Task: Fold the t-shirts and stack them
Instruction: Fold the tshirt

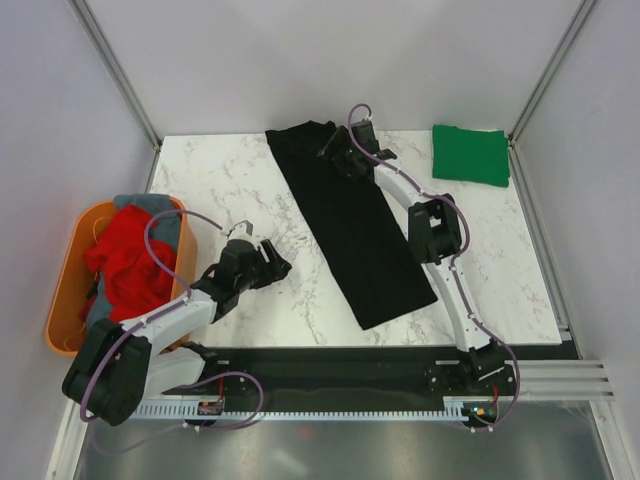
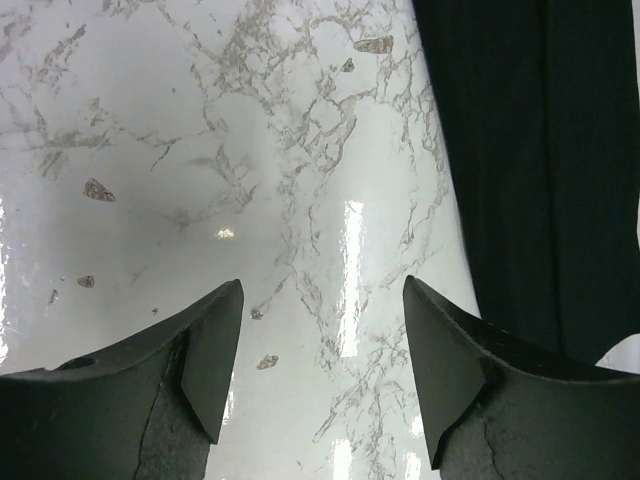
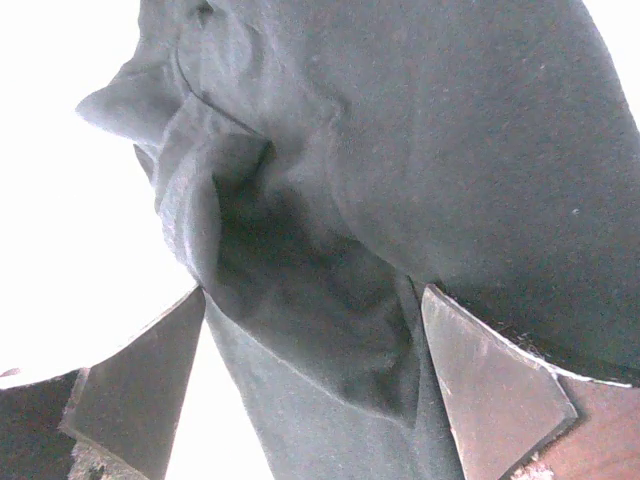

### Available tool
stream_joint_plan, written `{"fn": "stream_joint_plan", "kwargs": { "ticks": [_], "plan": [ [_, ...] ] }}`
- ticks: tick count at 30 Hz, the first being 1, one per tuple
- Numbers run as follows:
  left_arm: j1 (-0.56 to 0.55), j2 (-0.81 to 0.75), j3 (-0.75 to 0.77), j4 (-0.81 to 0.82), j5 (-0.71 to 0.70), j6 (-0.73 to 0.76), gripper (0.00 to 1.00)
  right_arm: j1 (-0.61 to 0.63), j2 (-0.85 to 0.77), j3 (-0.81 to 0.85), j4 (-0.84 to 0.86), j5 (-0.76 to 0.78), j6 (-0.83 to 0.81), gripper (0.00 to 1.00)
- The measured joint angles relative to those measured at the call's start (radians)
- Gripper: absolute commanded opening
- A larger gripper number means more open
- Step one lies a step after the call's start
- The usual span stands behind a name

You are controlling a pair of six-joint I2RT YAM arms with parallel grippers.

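Marble table, black t-shirt in a long strip (diagonal), folded green t-shirt far right, orange tub left edge

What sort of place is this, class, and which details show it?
Probably a robotics lab test cell, not a home: a left arm and right arm bolted to a metal rail, and a marble-patterned table boxed in by plain white panels on metal posts.

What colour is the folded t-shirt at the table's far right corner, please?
The folded t-shirt is bright green, clearest in the top external view.
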Motion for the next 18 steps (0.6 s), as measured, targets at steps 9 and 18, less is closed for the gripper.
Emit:
{"fn": "stream_joint_plan", "kwargs": {
  "ticks": [9,18],
  "plan": [
    [-0.05,-0.009,0.019,-0.032,-0.014,-0.002,0.71,-0.009,-0.28,-0.385,0.025,-0.106,-0.086,0.98],
    [-0.219,-0.084,0.128,-0.22,-0.021,-0.079,0.69,-0.037,-1.124,-1.102,-0.116,0.095,-0.269,0.98]
  ]
}}
